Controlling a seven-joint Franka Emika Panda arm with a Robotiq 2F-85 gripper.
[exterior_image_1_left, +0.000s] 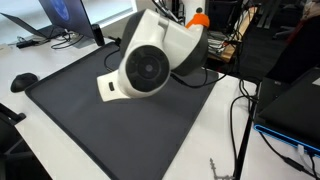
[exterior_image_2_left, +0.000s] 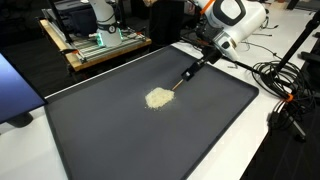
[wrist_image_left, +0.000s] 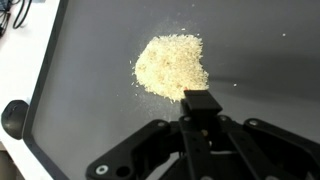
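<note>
A heap of pale beige grains (exterior_image_2_left: 157, 98) lies near the middle of a large black mat (exterior_image_2_left: 120, 140). My gripper (exterior_image_2_left: 204, 56) comes in from the mat's far edge and is shut on a thin pale stick that slants down toward the heap. In the wrist view the gripper's blocky fingertips sit right at the near edge of the grains (wrist_image_left: 172, 65). In an exterior view the white arm joint (exterior_image_1_left: 150, 62) fills the middle and hides the heap and gripper.
The mat (exterior_image_1_left: 90, 115) lies on a white table. A black round object (wrist_image_left: 14, 118) sits off the mat's corner. Cables (exterior_image_2_left: 282, 92) trail beside one edge, a laptop (exterior_image_1_left: 296, 108) stands near another. A wooden cart with equipment (exterior_image_2_left: 100, 42) stands beyond the table.
</note>
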